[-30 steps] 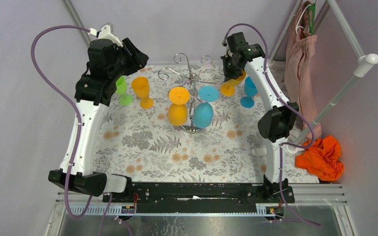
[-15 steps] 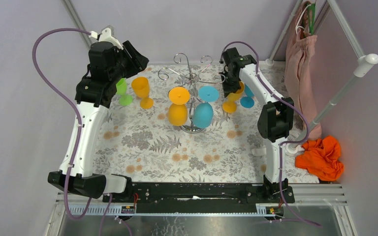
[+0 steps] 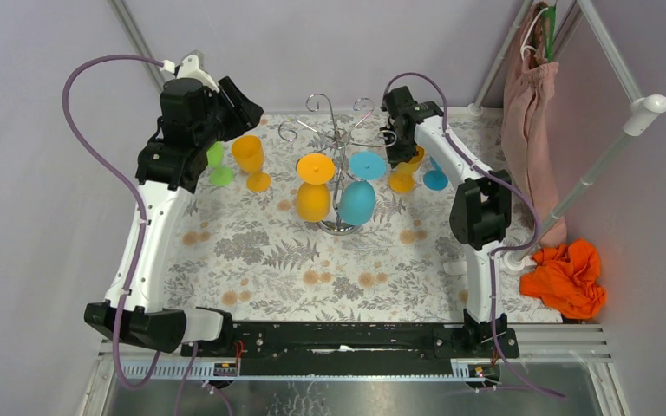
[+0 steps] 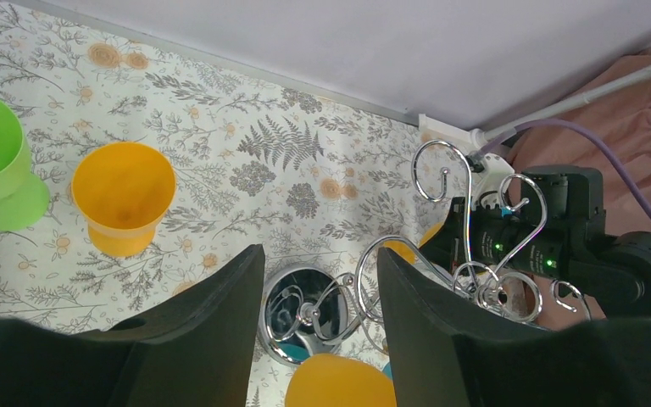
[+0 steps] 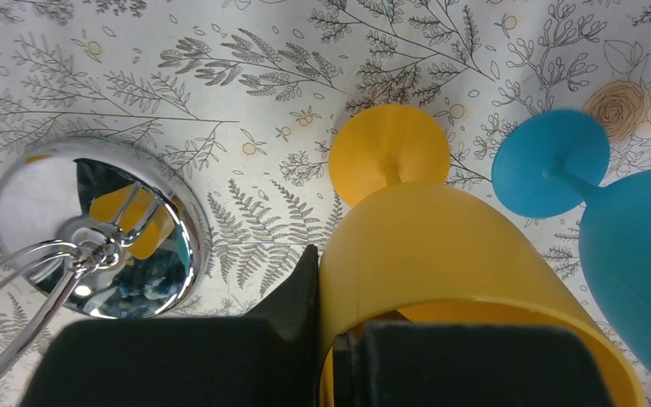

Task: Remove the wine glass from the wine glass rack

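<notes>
The floral-clothed table (image 3: 269, 251) carries everything. The left arm (image 3: 152, 225) reaches to the far left corner, where the left gripper (image 4: 320, 254) hangs in the air with its fingers spread and nothing between them. The right arm (image 3: 477, 208) bends in toward the far middle. The right gripper (image 5: 332, 326) is pressed together on the rim of the gripped orange wine glass (image 5: 441, 246), one finger inside the bowl and one outside. That glass is upright, just right of the wine glass rack (image 3: 338, 139); whether its foot touches the cloth I cannot tell.

The rack stands at the middle of the table, toward the far edge. The hanging orange wine glass (image 3: 313, 199) and the hanging blue wine glass (image 3: 357, 204) both hang from it, foot up.

A standing blue wine glass (image 3: 435, 179) is just beside the gripped one. Near the far left corner stand a left orange wine glass (image 3: 250, 156) and a green wine glass (image 3: 218, 169).
</notes>
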Action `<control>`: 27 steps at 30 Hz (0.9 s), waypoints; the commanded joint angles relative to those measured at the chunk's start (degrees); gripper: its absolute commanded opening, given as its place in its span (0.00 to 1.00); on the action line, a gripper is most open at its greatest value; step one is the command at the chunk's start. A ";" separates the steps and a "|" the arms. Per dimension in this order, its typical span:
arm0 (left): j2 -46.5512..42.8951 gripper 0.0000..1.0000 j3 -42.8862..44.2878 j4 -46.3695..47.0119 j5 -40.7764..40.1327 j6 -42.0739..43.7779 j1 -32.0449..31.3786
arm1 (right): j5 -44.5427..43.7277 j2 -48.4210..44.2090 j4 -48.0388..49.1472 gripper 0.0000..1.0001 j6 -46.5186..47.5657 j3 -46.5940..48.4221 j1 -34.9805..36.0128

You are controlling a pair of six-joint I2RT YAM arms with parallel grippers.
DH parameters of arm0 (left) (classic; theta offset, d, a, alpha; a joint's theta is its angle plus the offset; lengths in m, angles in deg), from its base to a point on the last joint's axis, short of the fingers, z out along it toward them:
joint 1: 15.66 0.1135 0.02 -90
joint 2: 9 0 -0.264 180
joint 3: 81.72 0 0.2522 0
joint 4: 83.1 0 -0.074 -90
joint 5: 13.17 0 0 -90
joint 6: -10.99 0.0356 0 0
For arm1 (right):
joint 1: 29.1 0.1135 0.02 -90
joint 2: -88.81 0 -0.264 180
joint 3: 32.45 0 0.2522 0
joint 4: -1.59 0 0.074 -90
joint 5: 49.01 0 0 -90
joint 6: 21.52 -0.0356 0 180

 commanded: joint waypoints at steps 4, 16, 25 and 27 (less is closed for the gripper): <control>-1.40 0.60 -1.43 3.28 -0.33 1.05 -0.43 | -2.59 0.45 2.81 0.06 -0.07 -2.52 1.05; -2.70 0.61 -2.67 3.29 -0.67 1.14 -0.41 | -3.06 -2.60 4.02 0.40 -0.93 -3.57 1.19; -4.37 0.62 -2.55 1.69 0.54 -0.22 -0.43 | -3.05 -6.69 1.69 0.47 -1.13 -0.68 1.36; -4.81 0.62 -2.41 1.26 3.02 -1.72 -0.43 | -2.89 -8.36 1.21 0.48 -1.09 0.34 1.47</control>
